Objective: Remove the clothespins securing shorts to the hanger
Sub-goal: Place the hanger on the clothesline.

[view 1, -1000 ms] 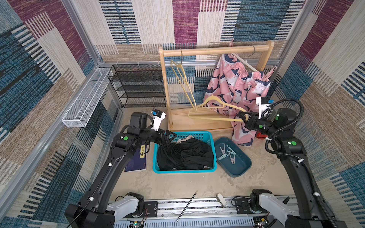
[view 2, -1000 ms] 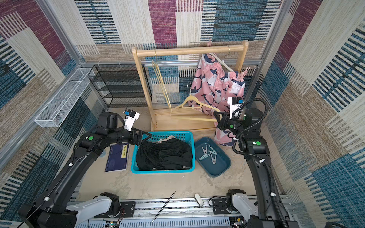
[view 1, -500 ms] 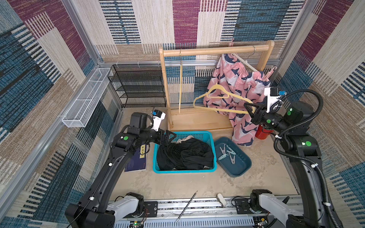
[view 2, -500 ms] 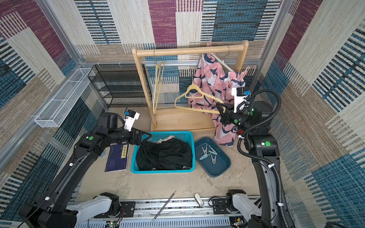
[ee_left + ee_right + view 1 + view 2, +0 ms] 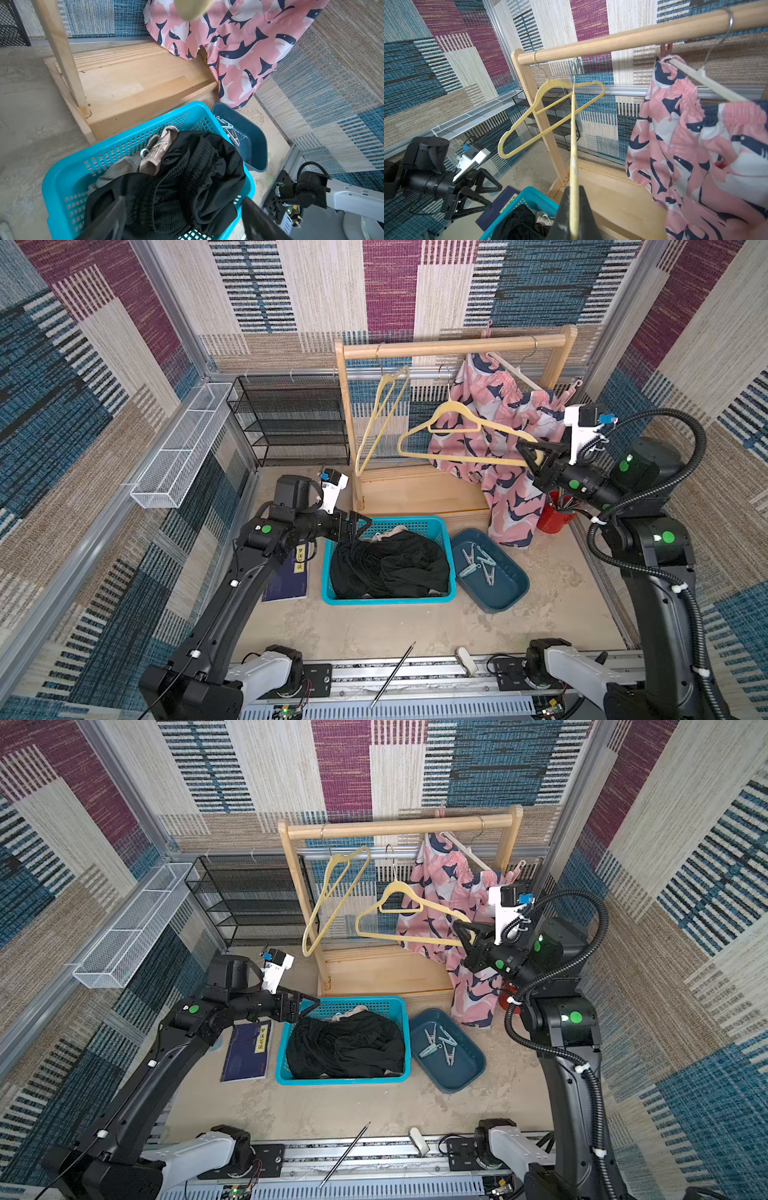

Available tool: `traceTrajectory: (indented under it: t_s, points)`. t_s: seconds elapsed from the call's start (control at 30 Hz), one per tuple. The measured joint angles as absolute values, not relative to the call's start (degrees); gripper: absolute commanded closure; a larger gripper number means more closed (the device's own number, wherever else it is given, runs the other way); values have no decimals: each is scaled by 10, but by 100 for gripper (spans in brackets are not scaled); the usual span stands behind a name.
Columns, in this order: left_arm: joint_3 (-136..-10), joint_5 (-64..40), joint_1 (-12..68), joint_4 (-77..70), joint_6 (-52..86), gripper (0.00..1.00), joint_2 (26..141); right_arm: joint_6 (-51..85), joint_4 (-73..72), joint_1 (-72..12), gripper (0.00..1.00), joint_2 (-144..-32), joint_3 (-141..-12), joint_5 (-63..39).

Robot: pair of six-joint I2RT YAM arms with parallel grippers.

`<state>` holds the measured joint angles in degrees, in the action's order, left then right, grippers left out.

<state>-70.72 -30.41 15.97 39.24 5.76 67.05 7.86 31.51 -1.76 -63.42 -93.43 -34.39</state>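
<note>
yellow hanger (image 5: 465, 458) is held up with its hook free below the wooden rail (image 5: 453, 347) in both top views, and the right gripper (image 5: 530, 452) is clamped tight on the end of its bottom bar. just behind that gripper hang the shark-print shorts (image 5: 498, 414), pegged to a white hanger (image 5: 513, 372) that slants from the rail toward the right arm. one pink clothespin (image 5: 571, 389) sits at its near end, just above the right wrist, and a second pink clothespin (image 5: 489, 328) is up by the rail. the left gripper (image 5: 361, 526) hovers well apart, jaws spread, over the blue basket (image 5: 390, 600). loose clothespins (image 5: 478, 564) lie in the dark blue tray (image 5: 498, 597).

left wrist now: spread fingers (image 5: 112, 218) above black shorts (image 5: 176, 187) and beige shorts (image 5: 153, 153), nothing held.

right wrist: jaws closed on the yellow hanger (image 5: 573, 145), pink clothespin (image 5: 664, 49) high up at the white hanger's far tip. the right arm's clearly nearer, but i'd say it has to release that yellow hanger first.
</note>
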Motion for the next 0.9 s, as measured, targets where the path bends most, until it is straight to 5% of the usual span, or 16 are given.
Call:
traceTrajectory:
  t_s: [0.9]
  points:
    - [-707,-302,148,395,57,11,660,70,288,-33,100,-779,-1073,-328]
